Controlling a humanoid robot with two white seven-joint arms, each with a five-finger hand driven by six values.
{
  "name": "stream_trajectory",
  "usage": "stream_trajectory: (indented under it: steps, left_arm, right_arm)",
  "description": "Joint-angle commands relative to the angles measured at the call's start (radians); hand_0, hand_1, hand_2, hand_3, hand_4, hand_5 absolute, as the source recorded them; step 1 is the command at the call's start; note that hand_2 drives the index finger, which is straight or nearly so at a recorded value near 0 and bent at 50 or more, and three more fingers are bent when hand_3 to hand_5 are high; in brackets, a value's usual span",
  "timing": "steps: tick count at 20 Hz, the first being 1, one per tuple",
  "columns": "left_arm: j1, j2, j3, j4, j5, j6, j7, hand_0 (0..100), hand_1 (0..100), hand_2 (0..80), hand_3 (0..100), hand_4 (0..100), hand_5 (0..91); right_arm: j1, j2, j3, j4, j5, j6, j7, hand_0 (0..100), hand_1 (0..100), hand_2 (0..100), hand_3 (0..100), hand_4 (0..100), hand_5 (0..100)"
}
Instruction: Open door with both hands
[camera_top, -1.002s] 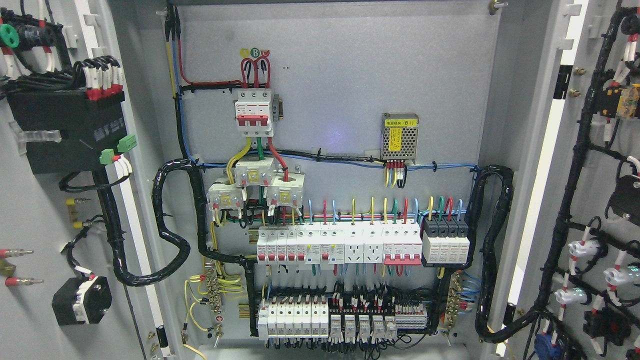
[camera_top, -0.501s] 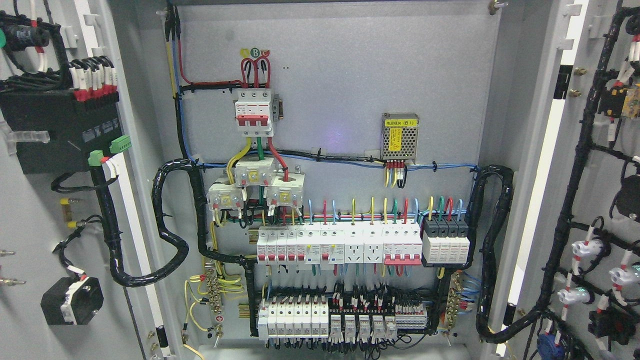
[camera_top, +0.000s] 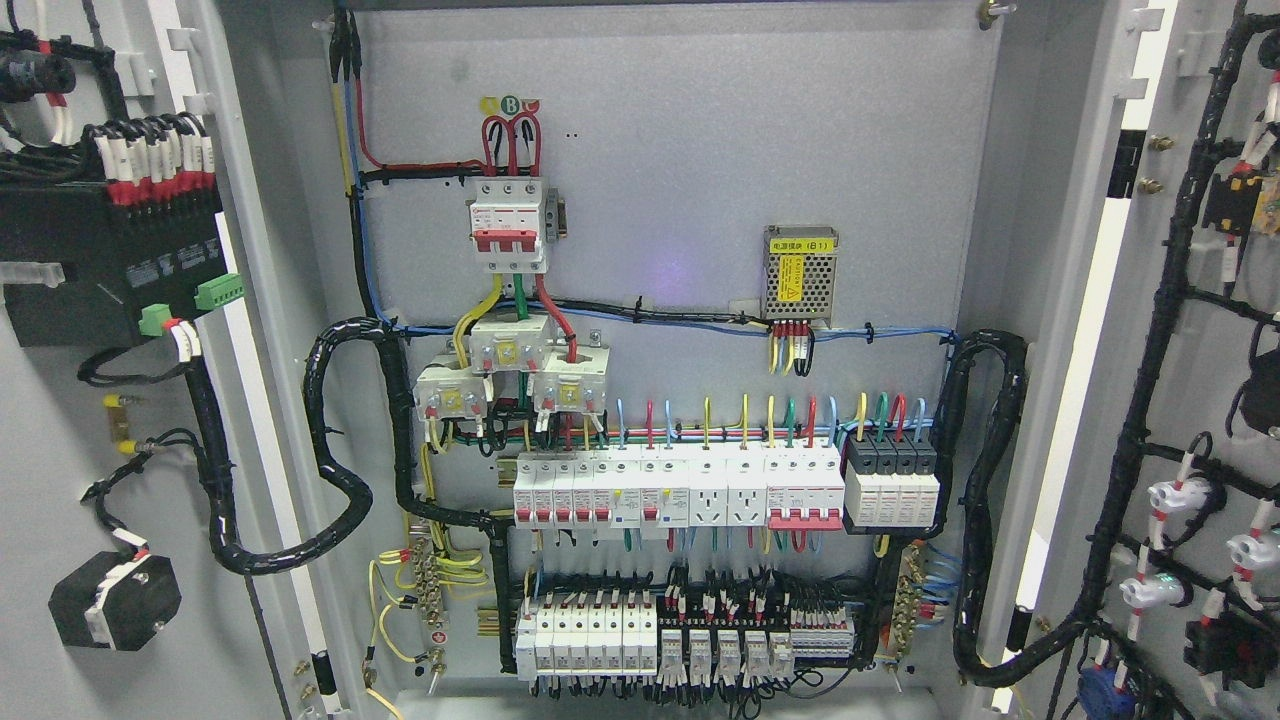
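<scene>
Both doors, the left door (camera_top: 60, 450) and the right door (camera_top: 1180, 330), stand open beside the wiring panel (camera_top: 680, 200); no hand is visible, so hand state cannot be determined.

Breaker rows (camera_top: 680, 490); power supply (camera_top: 799, 274)

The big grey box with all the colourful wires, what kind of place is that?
It looks like the inside of an electrical cabinet, with both doors open. You can tell from the rows of white breakers, the red main switch above them, and the black cable bundles.
</scene>
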Motion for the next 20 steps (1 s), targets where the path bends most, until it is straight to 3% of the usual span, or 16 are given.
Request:
stream_trajectory:
  steps: [1,11,20]
  left_arm:
    - [0.049,-0.002,0.133,0.003,0.072,-0.956,0.002,0,0,0.0,0,3,0.0]
    - [0.107,0.001,0.250,0.009,0.173,-0.956,0.025,0,0,0.0,0,3,0.0]
    - [0.109,0.008,0.256,0.039,0.203,-0.956,0.025,0,0,0.0,0,3,0.0]
  right_arm:
    - [0.002,-0.028,-0.023,0.020,-0.003,-0.001,0.001,0,0,0,0,0,0]
    - [0.004,-0.051,-0.032,0.022,-0.003,-0.004,0.001,0,0,0,0,0,0]
    - [0.004,-0.058,-0.038,0.037,-0.004,-0.004,0.001,0,0,0,0,0,0]
